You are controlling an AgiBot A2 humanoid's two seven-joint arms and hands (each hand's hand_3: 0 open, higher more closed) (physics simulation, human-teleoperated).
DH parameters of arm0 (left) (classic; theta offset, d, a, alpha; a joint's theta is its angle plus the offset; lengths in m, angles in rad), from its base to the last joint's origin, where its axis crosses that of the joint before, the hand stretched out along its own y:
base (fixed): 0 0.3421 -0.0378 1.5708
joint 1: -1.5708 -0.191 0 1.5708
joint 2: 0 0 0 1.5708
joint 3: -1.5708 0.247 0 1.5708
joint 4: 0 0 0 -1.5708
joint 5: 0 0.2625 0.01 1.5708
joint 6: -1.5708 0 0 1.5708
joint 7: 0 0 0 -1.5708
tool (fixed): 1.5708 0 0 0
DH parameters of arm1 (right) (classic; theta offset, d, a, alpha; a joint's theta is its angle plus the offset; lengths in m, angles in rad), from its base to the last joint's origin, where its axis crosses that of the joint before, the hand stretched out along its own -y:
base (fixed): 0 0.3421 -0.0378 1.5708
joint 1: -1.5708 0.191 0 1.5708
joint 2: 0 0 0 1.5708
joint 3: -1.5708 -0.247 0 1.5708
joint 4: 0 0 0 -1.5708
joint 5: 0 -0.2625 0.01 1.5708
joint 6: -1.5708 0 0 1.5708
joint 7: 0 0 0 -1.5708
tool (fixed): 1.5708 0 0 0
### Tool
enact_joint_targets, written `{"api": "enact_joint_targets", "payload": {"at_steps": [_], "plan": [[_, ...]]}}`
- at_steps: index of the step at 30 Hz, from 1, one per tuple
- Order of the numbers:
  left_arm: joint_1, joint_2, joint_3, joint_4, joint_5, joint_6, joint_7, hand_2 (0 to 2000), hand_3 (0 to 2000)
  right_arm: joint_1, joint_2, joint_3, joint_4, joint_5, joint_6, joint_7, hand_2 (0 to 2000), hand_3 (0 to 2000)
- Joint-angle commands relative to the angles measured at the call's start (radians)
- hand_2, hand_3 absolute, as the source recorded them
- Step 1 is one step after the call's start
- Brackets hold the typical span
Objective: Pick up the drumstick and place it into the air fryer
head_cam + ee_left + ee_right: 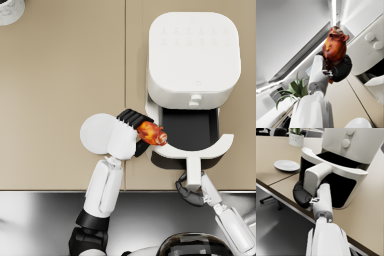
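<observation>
Nearest the head camera: two white forearms rising over the steel edge below the table (60, 100). Left hand (136, 131) lifted clear of the table, dark fingers (342, 68) wrapped around the drumstick (151, 133), bone end outward, meat end in the grip. Seen in the left wrist view as a glossy red-brown drumstick held upright above the palm, firmly enclosed from below. Hung just beside the left rim of the pulled-out air fryer drawer (190, 131), over its edge or a touch short of it; not possible to say which from above.

Right hand (191, 192) closed about the drawer handle (194, 172), fingers (302, 195) curled around the white grip, as the right wrist view showed plainly. Drawer stood out from the white air fryer (192, 57), its dark basket open upward and holding nothing visible.

Judged as roughly two-thirds along: pick-up done, drawer opened and steadied, carry almost finished. Left to do: bring the drumstick fully over the dark basket, lower it, let go. Likely risk: catching the drawer's white rim on the way across.

White plate (97, 134) partly hidden under the left wrist. Pale pot (10, 10) at the far left corner of the table.
</observation>
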Motion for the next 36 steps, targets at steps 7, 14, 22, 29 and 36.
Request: {"api": "enact_joint_targets", "payload": {"at_steps": [7, 14, 22, 29, 36], "plan": [[0.080, 0.073, 0.134, 0.015, 0.000, 0.000, 0.000, 2000, 2000, -0.034, 0.083, 0.020, 0.061, 0.000, 0.063, 0.005, 2000, 2000], [0.141, 0.148, 0.246, 0.137, 0.000, -0.001, 0.000, 2000, 2000, -0.037, 0.097, 0.019, 0.066, -0.001, 0.091, 0.011, 2000, 2000], [0.189, 0.202, 0.249, 0.296, 0.001, 0.002, 0.000, 2000, 2000, -0.037, 0.098, 0.020, 0.067, -0.001, 0.092, 0.012, 2000, 2000], [0.077, 0.044, 0.263, 0.104, 0.001, 0.036, -0.003, 0, 0, -0.037, 0.098, 0.019, 0.063, -0.001, 0.107, 0.013, 2000, 2000], [-0.133, -0.095, 0.019, -0.138, 0.001, 0.056, -0.006, 0, 0, -0.037, 0.098, -0.003, 0.061, -0.002, 0.223, 0.018, 2000, 2000]]}}
